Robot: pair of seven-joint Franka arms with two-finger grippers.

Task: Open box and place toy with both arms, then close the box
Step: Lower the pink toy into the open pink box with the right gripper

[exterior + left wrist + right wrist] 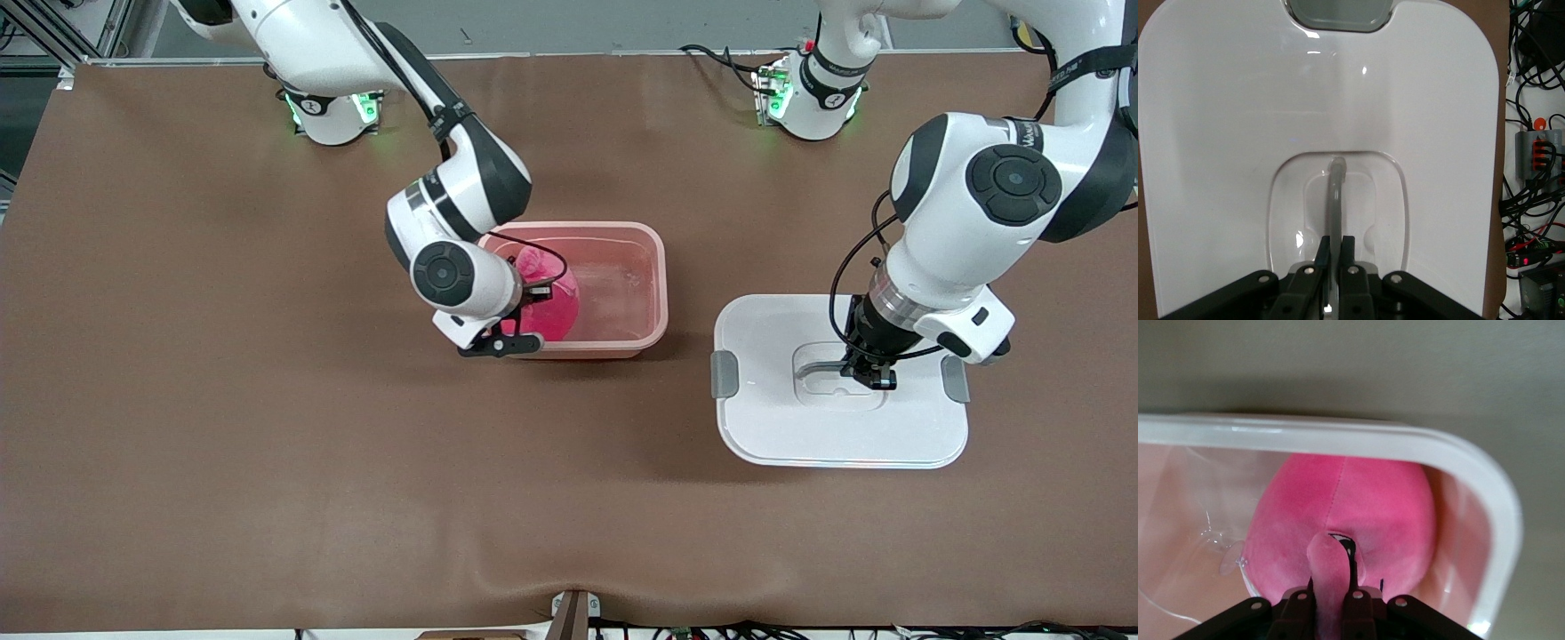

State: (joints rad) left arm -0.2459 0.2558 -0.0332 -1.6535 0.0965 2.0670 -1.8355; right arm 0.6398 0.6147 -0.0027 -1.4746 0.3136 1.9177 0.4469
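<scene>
The pink box stands open near the table's middle. The hot-pink toy is inside it, at the end toward the right arm. My right gripper reaches into the box and is shut on one of the toy's floppy flaps; the toy's body lies just inside the box rim. The white lid is held level above the table beside the box, toward the left arm's end. My left gripper is over the lid's middle, shut on the grey handle in its recess.
The lid's two grey clips sit at its short ends; one shows in the left wrist view. Cables and small electronics lie off the table edge. Brown table surface surrounds the box and lid.
</scene>
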